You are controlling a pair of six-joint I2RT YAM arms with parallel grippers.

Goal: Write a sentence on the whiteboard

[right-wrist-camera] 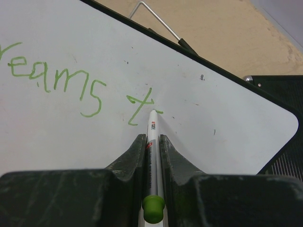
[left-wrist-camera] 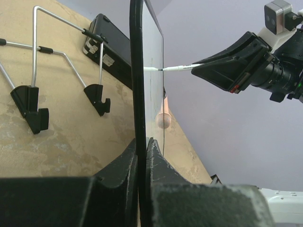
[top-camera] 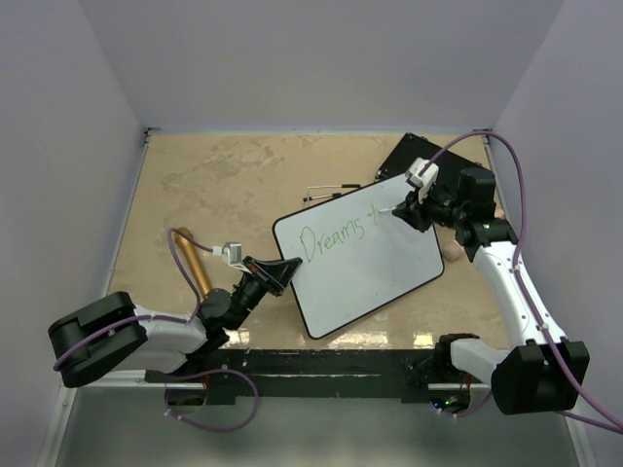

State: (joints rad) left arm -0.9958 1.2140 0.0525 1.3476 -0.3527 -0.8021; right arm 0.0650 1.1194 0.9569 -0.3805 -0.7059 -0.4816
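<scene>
At table centre, top view: large glossy white rectangular whiteboard with thin black frame, skewed, long axis running eight to two o'clock. Its green handwriting reads "Dreams" plus a lone "t". I have the left gripper on the eight o'clock edge and the right gripper at the two o'clock end.

Left wrist view: board edge-on, jaws pinched tight on the frame at six o'clock. A slim white marker with green end cap meets the face from three o'clock. A bent wire stand lies at nine o'clock on the beige tabletop.

Right wrist view: jaws closed on the marker barrel, tip touching at the "t".

Judgement: second word under way. Press lightly and evenly, lift cleanly between letters, step toward three o'clock, match the height of "Dreams". Space before the rounded corner looks tight, so keep letters compact; the left clamp must not slacken.
</scene>
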